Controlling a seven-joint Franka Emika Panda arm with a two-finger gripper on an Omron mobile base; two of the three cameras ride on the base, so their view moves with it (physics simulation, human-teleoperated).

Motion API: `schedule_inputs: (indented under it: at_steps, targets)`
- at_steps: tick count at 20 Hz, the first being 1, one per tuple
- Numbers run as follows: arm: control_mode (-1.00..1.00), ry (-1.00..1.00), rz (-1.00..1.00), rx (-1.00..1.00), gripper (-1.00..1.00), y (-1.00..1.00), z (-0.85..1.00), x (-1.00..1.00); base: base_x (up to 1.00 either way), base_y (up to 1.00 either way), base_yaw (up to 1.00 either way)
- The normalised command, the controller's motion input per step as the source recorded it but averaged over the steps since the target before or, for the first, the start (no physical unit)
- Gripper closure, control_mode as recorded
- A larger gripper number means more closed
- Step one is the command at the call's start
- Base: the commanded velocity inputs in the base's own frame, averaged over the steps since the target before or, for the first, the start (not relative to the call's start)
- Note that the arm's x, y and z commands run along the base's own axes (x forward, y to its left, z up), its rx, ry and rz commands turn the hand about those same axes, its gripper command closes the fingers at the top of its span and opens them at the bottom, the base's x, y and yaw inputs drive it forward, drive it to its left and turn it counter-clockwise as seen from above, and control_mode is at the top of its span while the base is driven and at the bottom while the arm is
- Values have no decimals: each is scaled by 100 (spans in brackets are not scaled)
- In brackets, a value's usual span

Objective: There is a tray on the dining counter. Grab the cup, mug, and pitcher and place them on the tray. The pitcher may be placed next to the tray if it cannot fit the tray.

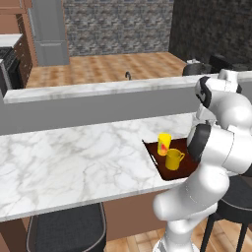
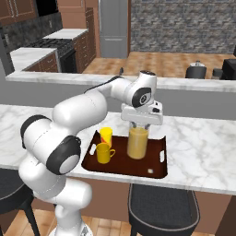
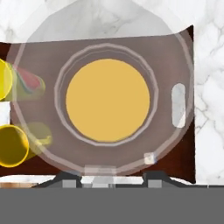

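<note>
The dark brown tray (image 2: 123,172) lies on the white marble dining counter (image 2: 198,150). On its left end stand the yellow cup (image 2: 106,135) with a red mark and, in front of it, the yellow handled mug (image 2: 103,153). Upright in the tray's middle is the glass pitcher (image 2: 137,143) of orange juice. My gripper (image 2: 139,124) hangs straight over the pitcher's rim. In the hand view I look down into the pitcher (image 3: 107,99), with the cup (image 3: 4,81) and mug (image 3: 12,145) at the left. The gripper (image 3: 113,177) fingertips stand apart on either side of the pitcher's clear handle.
A raised grey ledge (image 1: 98,91) runs along the back of the dining counter (image 1: 74,157). Black stools (image 1: 66,229) (image 2: 161,207) stand below its front edge. The cup (image 1: 164,143) and mug (image 1: 173,159) sit on the tray (image 1: 151,150) beside my arm.
</note>
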Motion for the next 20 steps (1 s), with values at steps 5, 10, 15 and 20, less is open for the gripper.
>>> schedule_inputs:
  at_steps: [5,10,15,20]
  targets:
    - [-100,0,0,0,-100,0,0,0,0,0,0]
    - [-100,0,0,0,-100,0,0,0,0,0,0]
    - [-100,0,0,0,-100,0,0,0,0,0,0]
    - [-100,0,0,-1,-100,15,0,-14,0,0,0]
